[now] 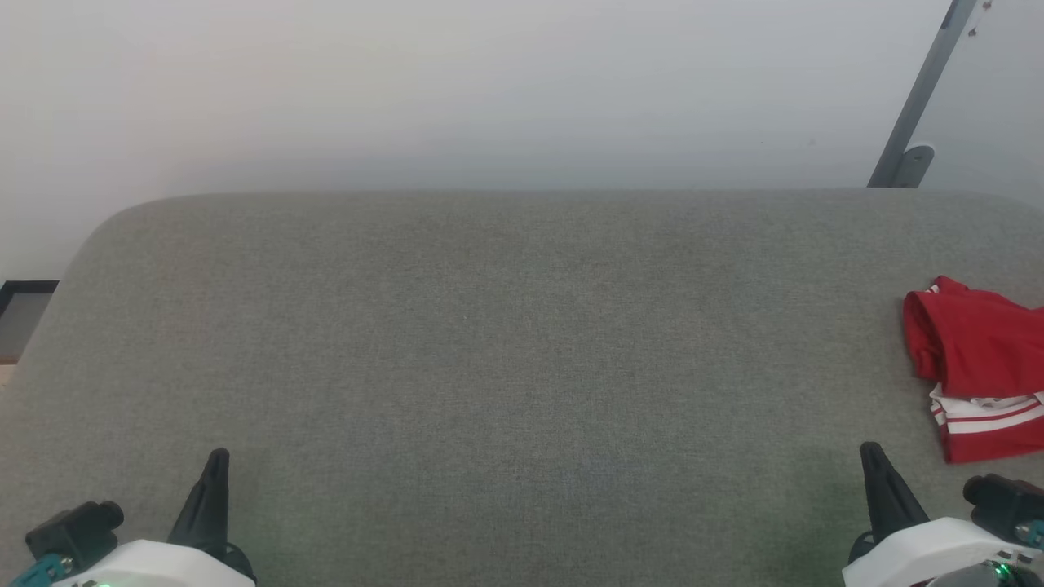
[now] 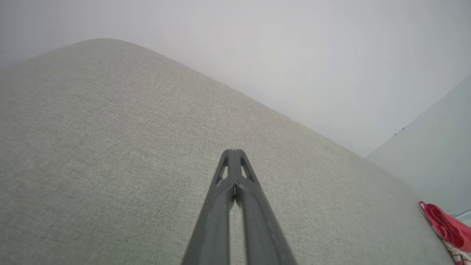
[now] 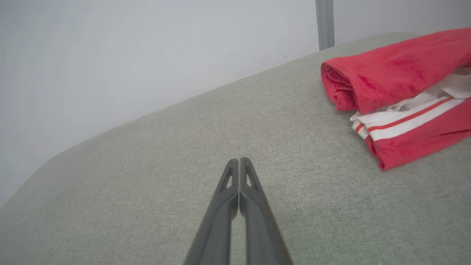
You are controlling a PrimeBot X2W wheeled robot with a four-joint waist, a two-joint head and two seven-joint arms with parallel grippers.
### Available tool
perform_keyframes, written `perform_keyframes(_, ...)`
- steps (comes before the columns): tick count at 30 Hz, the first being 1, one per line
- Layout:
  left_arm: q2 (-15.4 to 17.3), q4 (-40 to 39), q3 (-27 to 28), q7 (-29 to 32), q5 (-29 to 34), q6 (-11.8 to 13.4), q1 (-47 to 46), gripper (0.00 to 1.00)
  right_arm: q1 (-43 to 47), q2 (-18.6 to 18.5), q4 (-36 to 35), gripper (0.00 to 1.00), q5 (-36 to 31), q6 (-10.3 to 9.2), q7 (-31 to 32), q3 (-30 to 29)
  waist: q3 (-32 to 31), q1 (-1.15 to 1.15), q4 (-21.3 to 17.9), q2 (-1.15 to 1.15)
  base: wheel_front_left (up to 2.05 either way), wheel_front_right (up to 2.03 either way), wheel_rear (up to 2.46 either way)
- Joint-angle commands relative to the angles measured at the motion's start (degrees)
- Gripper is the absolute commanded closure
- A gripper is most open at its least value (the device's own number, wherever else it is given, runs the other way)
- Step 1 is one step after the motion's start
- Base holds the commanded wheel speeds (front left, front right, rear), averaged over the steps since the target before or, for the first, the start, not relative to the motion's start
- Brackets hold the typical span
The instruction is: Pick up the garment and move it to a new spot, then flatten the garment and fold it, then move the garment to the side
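Garment [image 3: 397, 81] bunched on grey cushion [image 1: 489, 342]
Left gripper [image 2: 234, 151] and right gripper [image 3: 239, 161] clenched, empty; it lies near, ahead-right of the right, well right of the left.

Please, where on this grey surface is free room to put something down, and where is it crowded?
Almost the whole grey surface is bare: from its rounded left edge to the red garment, and from the wall down to the left gripper and right gripper. Crowded is the right edge, where the garment lies near the right gripper.
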Motion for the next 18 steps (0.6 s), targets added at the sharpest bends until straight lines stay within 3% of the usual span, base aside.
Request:
perform_keyframes(1, 0.25, -1.09, 0.80, 0.53, -1.64, -0.02, -1.74, 1.00, -1.71, -0.09, -1.12, 1.00, 2.44, 0.00, 0.43, -0.13, 0.02, 0.00, -0.01, 0.00, 0.00, 0.00, 0.00)
perform_keyframes(18, -3.11, -2.16, 2.41, 4.44, -12.15, -0.04, -2.98, 1.00, -3.08, 0.75, -1.87, 1.00, 17.04, 0.00, 3.37, -0.28, 0.24, 0.00, -0.20, 0.00, 0.00, 0.00, 0.00)
